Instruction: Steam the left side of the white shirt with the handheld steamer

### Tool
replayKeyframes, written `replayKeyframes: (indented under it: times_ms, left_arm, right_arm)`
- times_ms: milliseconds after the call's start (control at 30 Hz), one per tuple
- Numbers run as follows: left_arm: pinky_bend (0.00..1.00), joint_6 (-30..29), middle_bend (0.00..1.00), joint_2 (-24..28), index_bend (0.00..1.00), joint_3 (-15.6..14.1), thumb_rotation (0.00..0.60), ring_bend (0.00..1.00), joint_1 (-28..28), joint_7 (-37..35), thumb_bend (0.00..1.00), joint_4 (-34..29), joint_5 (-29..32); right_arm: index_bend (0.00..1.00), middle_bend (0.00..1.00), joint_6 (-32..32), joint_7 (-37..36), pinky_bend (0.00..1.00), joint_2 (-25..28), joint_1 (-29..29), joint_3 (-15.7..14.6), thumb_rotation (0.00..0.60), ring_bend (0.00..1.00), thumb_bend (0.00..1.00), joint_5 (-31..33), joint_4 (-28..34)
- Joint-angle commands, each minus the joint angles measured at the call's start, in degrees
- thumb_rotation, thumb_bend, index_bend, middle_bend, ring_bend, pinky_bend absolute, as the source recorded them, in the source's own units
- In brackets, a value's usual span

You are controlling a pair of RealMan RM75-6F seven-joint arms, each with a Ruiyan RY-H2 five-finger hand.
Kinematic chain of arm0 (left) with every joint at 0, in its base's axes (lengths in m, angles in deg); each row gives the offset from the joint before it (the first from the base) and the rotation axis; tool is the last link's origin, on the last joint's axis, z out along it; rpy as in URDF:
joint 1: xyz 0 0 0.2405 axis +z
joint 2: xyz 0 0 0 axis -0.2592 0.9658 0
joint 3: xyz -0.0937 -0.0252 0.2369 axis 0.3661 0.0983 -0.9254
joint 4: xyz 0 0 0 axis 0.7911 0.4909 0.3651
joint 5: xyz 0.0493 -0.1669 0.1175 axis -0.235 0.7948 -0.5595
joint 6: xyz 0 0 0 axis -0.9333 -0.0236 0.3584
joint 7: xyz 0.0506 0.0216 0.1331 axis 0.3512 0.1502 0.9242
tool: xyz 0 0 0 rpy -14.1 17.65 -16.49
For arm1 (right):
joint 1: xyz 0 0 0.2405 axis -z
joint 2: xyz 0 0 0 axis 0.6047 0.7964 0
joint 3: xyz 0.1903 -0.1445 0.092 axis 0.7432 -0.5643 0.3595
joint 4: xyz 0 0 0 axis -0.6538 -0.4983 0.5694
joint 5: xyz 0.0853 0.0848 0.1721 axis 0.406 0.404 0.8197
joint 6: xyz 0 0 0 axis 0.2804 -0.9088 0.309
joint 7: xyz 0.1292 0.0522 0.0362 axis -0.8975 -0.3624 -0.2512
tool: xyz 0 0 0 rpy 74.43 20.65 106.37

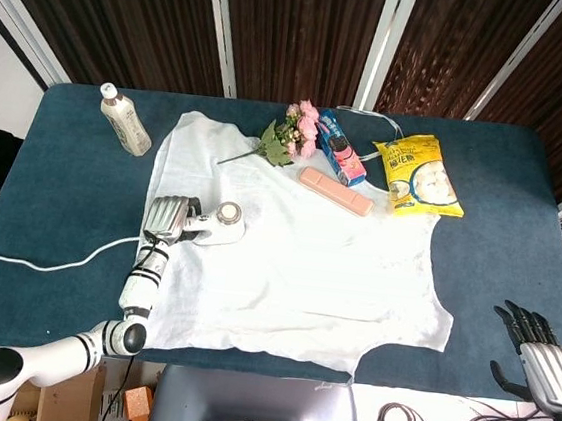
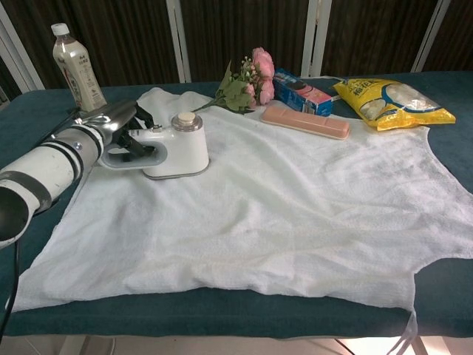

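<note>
A white shirt [image 1: 287,251] [image 2: 295,214] lies spread flat on the blue table [image 1: 71,199]. The white handheld steamer [image 1: 219,224] [image 2: 177,148] stands on the shirt's left part, near its left edge. My left hand [image 1: 167,219] [image 2: 111,126] grips the steamer's handle from the left. The steamer's white cord [image 1: 44,261] trails off to the left across the table. My right hand [image 1: 546,364] hangs open off the table's right front corner, holding nothing; the chest view does not show it.
A drink bottle [image 1: 124,121] [image 2: 77,70] stands at the back left. Pink flowers [image 1: 289,136] [image 2: 247,85], a blue box [image 1: 340,148], a pink case [image 1: 335,191] [image 2: 304,122] and a yellow snack bag [image 1: 417,175] [image 2: 392,100] lie along the shirt's far edge.
</note>
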Motion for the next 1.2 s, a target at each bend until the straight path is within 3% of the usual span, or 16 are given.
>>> replayKeyframes:
  times_ms: [33,167,400,567,700,733,833,1033,1200]
  left_arm:
    - [0.98,1.5,0.88,-2.1,0.83,1.5,0.6,0.88,-1.5,-0.9,0.64,6.8,0.6]
    - [0.98,1.1,0.88,-1.9,0.83,1.7,0.6,0.88,-1.2,-2.3,0.64,6.7,-0.4]
    - [0.98,-0.8,0.88,0.7,0.83,0.5,0.6,0.88,0.3,-1.7,0.64,-2.8,-2.7]
    - [0.98,-0.6,0.88,1.6,0.83,-0.2,0.6,0.88,0.9,-0.2,0.64,-5.8,-2.4]
    - [0.98,1.3,0.88,5.5,0.83,-2.5,0.6,0.88,3.5,0.5,0.64,-16.0,-1.7]
    - [0.98,-0.1,0.88,8.2,0.83,-4.9,0.6,0.88,5.7,0.0,0.64,-22.6,-4.2]
    - [0.98,-2.1,0.88,11.9,0.83,-7.7,0.6,0.88,8.0,0.5,0.63,-29.6,-7.1]
    - [0.98,-2.5,0.88,14.1,0.83,-11.1,0.6,0.88,10.0,1.7,0.63,-33.9,-8.0]
    - [0.98,-3.1,0.88,13.6,0.83,-10.1,0.6,0.88,9.8,1.0,0.63,-30.7,-8.5]
  right_arm:
    - [0.0,0.0,-0.1,-0.2,0.0,0.1,0.0,0.0,0.6,0.0,0.37,-0.1,-0.1]
    - [0.0,0.0,0.2,-0.2,0.0,0.0,-0.1,0.0,0.6,0.0,0.37,0.0,-0.2]
    - [0.0,0.0,-0.3,0.0,0.0,0.1,0.1,0.0,0.6,0.0,0.37,-0.3,0.1]
    - [0.0,0.0,-0.5,-0.1,0.0,0.1,0.2,-0.1,0.6,0.0,0.37,-0.4,0.0]
    - [0.0,0.0,-0.7,-0.5,0.0,0.3,0.3,-0.1,0.6,0.0,0.37,-0.6,-0.1]
    - [0.0,0.0,-1.0,-0.1,0.0,0.3,0.4,-0.2,0.6,0.0,0.37,-0.6,-0.3]
    - [0.0,0.0,-1.0,-0.1,0.0,0.3,0.5,-0.3,0.6,0.0,0.37,-0.9,-0.2]
    - [0.0,0.0,-2.1,-0.1,0.0,0.2,1.0,-0.4,0.6,0.0,0.37,-1.4,-0.2]
    - [0.0,0.0,-1.6,0.0,0.0,0.1,0.9,-0.6,0.6,0.0,0.37,-1.4,-0.1]
